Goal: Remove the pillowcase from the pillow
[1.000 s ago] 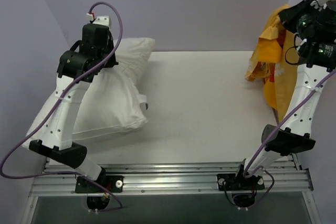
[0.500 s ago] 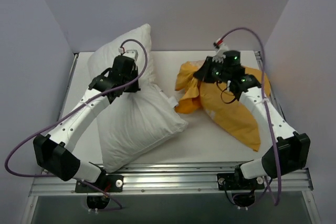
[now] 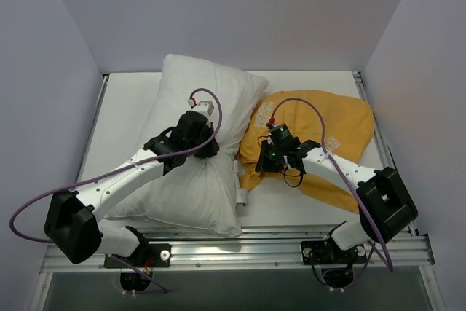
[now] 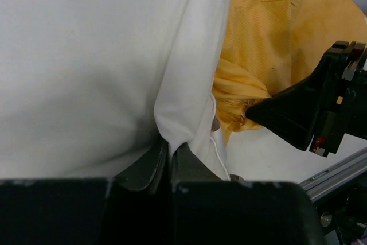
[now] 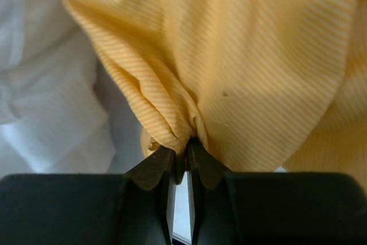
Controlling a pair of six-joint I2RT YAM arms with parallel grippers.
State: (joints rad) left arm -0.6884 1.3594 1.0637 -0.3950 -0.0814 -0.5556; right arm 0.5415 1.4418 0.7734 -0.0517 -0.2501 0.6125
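Observation:
The plain white pillow [image 3: 196, 100] lies on the left half of the table, fully out of the orange-yellow pillowcase [image 3: 328, 125], which lies crumpled beside it on the right. My left gripper [image 3: 210, 149] rests at the pillow's right edge. In the left wrist view it [image 4: 170, 148] is shut on a fold of the pillow [image 4: 86, 55], with the pillowcase [image 4: 269, 32] beyond. My right gripper [image 3: 263, 159] is at the pillowcase's left edge. In the right wrist view its tips [image 5: 187, 146] pinch a bunch of the pillowcase [image 5: 246, 55], and the pillow [image 5: 51, 101] shows at left.
Grey walls close in the table [image 3: 124, 100] on the left, back and right. An aluminium rail [image 3: 240, 242] with both arm bases runs along the near edge. A small white tag [image 3: 241, 194] sticks out at the pillow's near right corner.
Both arms swung in and down from the sides. The pillow moved from far left toward the middle, and the pillowcase came down from high at the right onto the table beside it.

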